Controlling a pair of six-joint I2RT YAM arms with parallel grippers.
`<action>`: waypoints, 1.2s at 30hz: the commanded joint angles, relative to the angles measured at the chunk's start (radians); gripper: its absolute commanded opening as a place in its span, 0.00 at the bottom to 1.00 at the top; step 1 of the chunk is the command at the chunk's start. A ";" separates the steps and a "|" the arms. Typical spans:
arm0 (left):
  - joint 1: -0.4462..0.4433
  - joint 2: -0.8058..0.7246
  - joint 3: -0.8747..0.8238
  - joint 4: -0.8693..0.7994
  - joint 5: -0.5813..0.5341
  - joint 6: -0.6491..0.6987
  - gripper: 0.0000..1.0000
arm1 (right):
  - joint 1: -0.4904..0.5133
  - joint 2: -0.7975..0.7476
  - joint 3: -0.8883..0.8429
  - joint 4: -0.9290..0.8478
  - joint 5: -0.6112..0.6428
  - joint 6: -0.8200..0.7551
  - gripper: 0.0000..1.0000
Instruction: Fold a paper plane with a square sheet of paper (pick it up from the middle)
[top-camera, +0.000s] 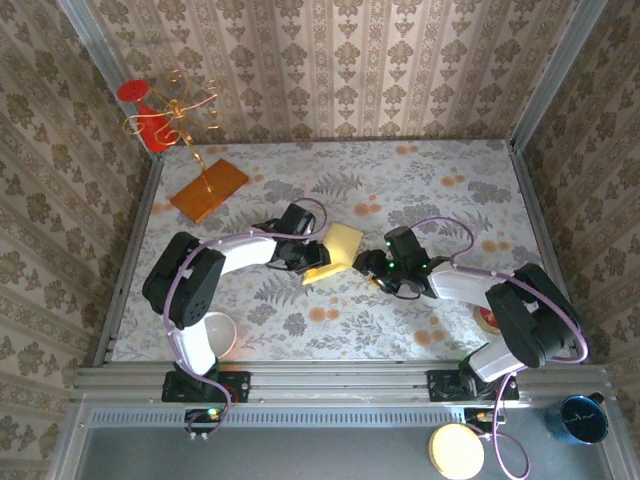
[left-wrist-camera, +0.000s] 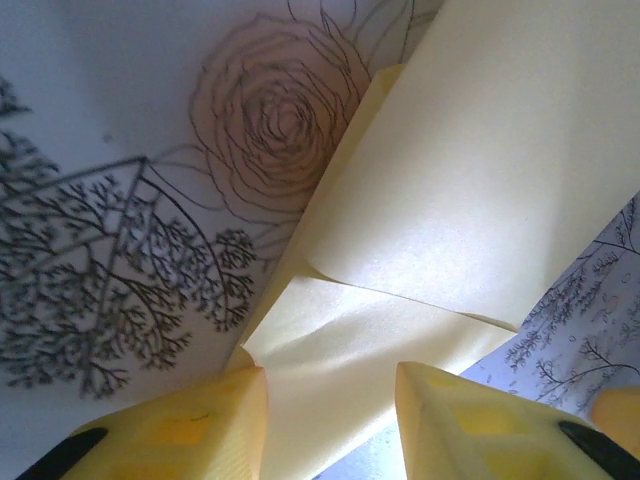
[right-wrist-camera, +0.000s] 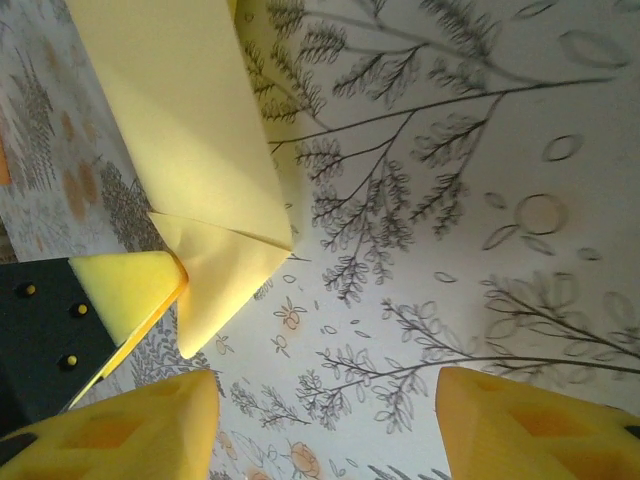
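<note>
1. Yellow foam fingertips (left-wrist-camera: 200, 420) of the left tool (left-wrist-camera: 330, 385) sit at the bottom edge of its wrist view. They stand apart with a clear gap. The square sheet of paper (left-wrist-camera: 450, 170) runs down into that gap, and neither pad is seen squeezing it.
2. Just ahead of those fingertips the pale-yellow sheet is partly folded. One flap laps over another layer, with a soft crease running across between them.
3. From above, the sheet (top-camera: 340, 248) lies on the flowered tabletop (top-camera: 400, 190) between the two tools. The left tool (top-camera: 318, 262) meets its near corner. The right tool (top-camera: 372, 268) is just beside the opposite edge, not touching it.
4. In its own wrist view the right tool (right-wrist-camera: 325, 400) has its jaws spread wide and holds nothing, with bare tabletop (right-wrist-camera: 480, 200) showing between the pads. The sheet (right-wrist-camera: 180, 120) lies ahead of it and to its left. One pad of the left tool (right-wrist-camera: 130, 285) touches the sheet's folded lower edge.
5. Well beyond the left tool, toward the far-left corner, an orange board (top-camera: 209, 189) lies flat. A gold wire stand (top-camera: 185, 110) rises beside it.
6. Behind the left tool, near its arm's base, sits a white bowl (top-camera: 218, 333).
7. Behind the right arm's base, off the tabletop, are a blue mug (top-camera: 582, 418) and a pale round disc (top-camera: 456, 451).
</note>
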 joint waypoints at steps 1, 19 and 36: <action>0.002 0.010 -0.024 -0.004 0.011 -0.067 0.40 | 0.019 0.047 0.058 0.024 -0.004 0.039 0.59; 0.076 0.027 -0.130 0.113 0.134 -0.155 0.33 | 0.016 0.242 0.152 0.135 -0.055 0.021 0.36; 0.104 0.027 -0.141 0.125 0.163 -0.150 0.33 | 0.001 0.272 0.122 0.288 -0.109 0.022 0.32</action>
